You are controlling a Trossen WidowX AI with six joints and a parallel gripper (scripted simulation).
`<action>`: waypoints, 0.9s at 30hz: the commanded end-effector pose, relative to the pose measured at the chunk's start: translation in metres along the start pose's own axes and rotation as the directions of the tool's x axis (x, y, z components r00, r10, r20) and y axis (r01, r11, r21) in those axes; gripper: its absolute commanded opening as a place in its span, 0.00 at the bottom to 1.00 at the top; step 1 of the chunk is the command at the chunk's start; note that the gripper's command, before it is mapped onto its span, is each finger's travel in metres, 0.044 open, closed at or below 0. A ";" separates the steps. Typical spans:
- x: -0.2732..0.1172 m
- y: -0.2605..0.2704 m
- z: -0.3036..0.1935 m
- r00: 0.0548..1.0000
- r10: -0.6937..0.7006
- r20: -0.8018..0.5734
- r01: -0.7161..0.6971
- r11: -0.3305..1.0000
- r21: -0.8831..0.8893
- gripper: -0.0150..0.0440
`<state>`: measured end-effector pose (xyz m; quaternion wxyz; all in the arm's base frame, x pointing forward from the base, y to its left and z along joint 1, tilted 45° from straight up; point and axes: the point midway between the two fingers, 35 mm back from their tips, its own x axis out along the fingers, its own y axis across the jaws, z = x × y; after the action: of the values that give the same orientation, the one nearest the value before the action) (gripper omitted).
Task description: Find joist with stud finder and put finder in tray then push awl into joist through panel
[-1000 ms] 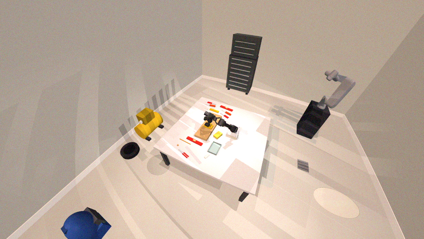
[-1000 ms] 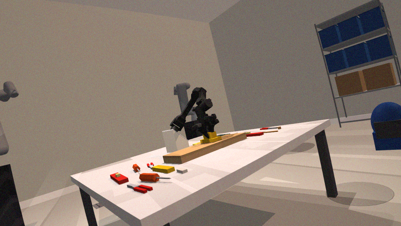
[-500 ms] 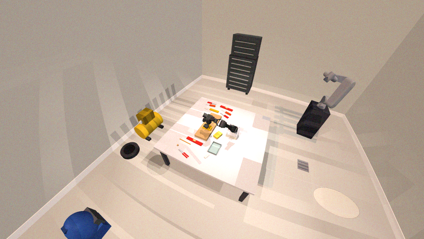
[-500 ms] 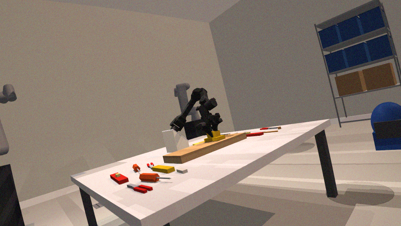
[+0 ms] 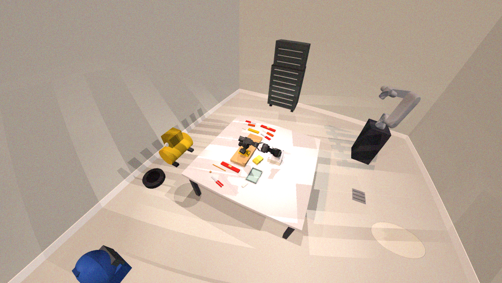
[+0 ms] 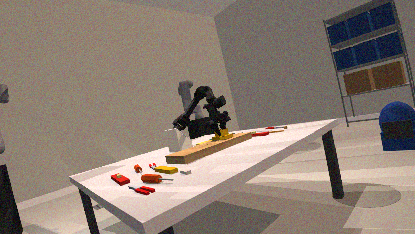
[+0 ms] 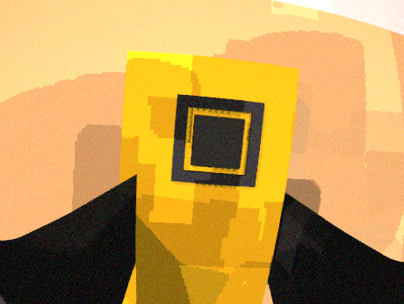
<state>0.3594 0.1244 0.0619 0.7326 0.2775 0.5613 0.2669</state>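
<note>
The yellow stud finder (image 5: 247, 153) (image 6: 227, 135) (image 7: 158, 79) is between the fingers of my gripper (image 5: 243, 151) (image 6: 221, 130) (image 7: 205, 184), which is shut on it. It sits flat on or just above the wooden floor panel (image 5: 238, 160) (image 6: 197, 151) (image 7: 39, 48), towards the end nearer the red level. Its square screen (image 7: 217, 141) is dark, with no green showing. The joist is hidden under the panel. The shallow grey-green tray (image 5: 254, 175) is empty. I cannot tell which tool is the awl; the arm covers part of the table beside the panel.
A yellow block (image 5: 257, 160) lies between panel and tray. A red level (image 5: 230, 166), a thin orange stick (image 5: 219, 167) and red-handled pliers (image 5: 218, 182) lie past one panel end. Orange-handled screwdrivers (image 6: 151, 178), a yellow bar (image 6: 166, 169) and another red level (image 6: 120, 179) lie past the other.
</note>
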 end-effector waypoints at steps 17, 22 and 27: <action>0.000 0.048 0.000 1.000 0.006 -0.002 -0.006 1.000 -0.005 0.25; 0.000 0.059 0.000 1.000 0.007 -0.002 -0.007 1.000 -0.005 0.25; 0.000 0.070 0.000 1.000 0.008 -0.001 -0.008 1.000 -0.005 0.25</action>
<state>0.3548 0.1654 0.1037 0.7321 0.2789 0.5613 0.2667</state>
